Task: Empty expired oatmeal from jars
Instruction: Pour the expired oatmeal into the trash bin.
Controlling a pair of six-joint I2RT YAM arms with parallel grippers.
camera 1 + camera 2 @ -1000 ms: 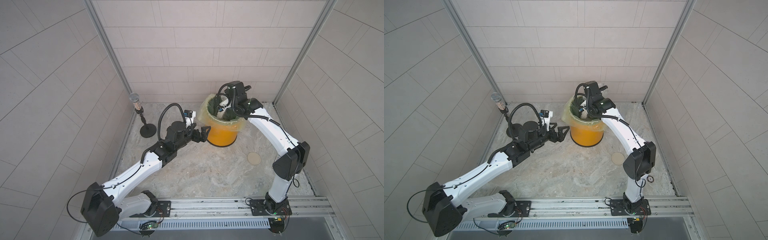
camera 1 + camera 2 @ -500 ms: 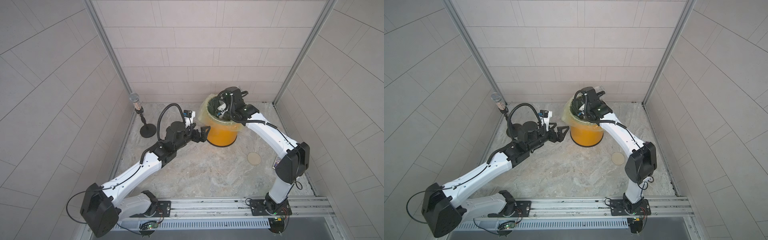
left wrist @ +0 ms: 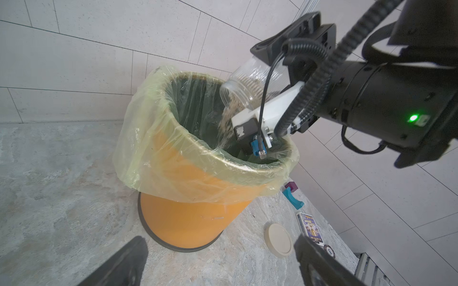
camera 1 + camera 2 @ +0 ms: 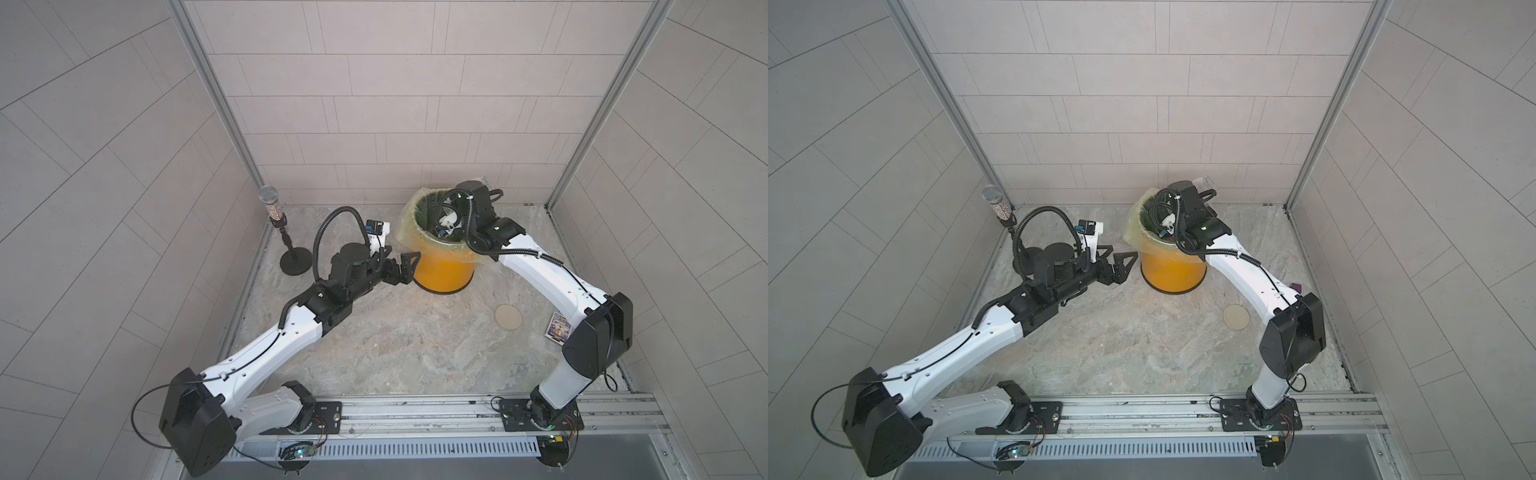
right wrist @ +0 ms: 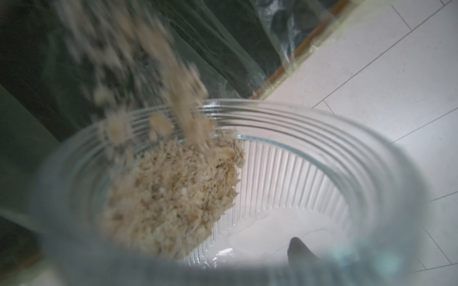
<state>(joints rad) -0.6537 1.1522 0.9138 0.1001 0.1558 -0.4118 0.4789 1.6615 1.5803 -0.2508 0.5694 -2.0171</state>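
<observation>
My right gripper is shut on a clear ribbed glass jar, tipped mouth-down over the orange bin. Pale oatmeal streams from the jar's mouth into the green liner. The right wrist view looks along the jar, with oatmeal sliding out over the rim and one dark finger seen through the glass. In both top views the right gripper sits over the bin's far rim. My left gripper stands open and empty beside the bin's left wall.
A flat round cream lid lies on the floor right of the bin. A card box and a poker chip lie by the right arm. A microphone stand is at the back left. Tiled walls enclose three sides.
The right wrist has turned and tipped the jar further over the bin, shifting slightly toward the front. The left arm has not moved.
</observation>
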